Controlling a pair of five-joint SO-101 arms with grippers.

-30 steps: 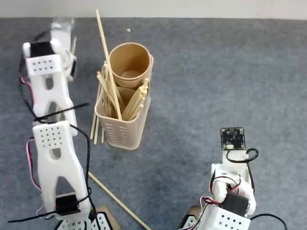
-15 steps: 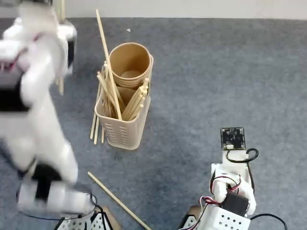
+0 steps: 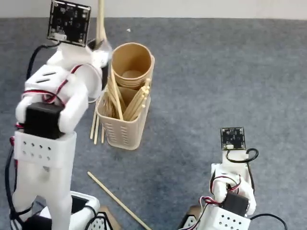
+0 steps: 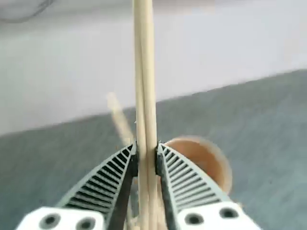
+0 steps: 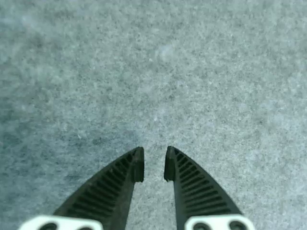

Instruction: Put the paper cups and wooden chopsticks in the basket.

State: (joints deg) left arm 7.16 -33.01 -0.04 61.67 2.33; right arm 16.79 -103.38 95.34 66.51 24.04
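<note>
A beige slotted basket (image 3: 123,128) stands mid-table and holds stacked paper cups (image 3: 130,64) and several wooden chopsticks (image 3: 115,98). My left gripper (image 3: 100,48) hangs high beside the cups' rim. It is shut on a pair of upright chopsticks (image 4: 144,72), pinched at the left gripper's (image 4: 146,158) tips. The paper cup (image 4: 206,160) shows just beyond those tips. Three chopsticks (image 3: 95,128) lie on the carpet against the basket's left side. One more chopstick (image 3: 115,201) lies slanted near the front. My right gripper (image 5: 153,165) hovers over bare carpet, its fingers part open with nothing between them.
Grey carpet (image 3: 216,72) covers the table, with open room to the right of the basket. The right arm (image 3: 232,191) sits folded at the front right. The left arm's body (image 3: 48,124) rises tall over the table's left side.
My left arm has swung up and in from the far left with the chopsticks, and now stands beside the cups. The right arm has not moved.
</note>
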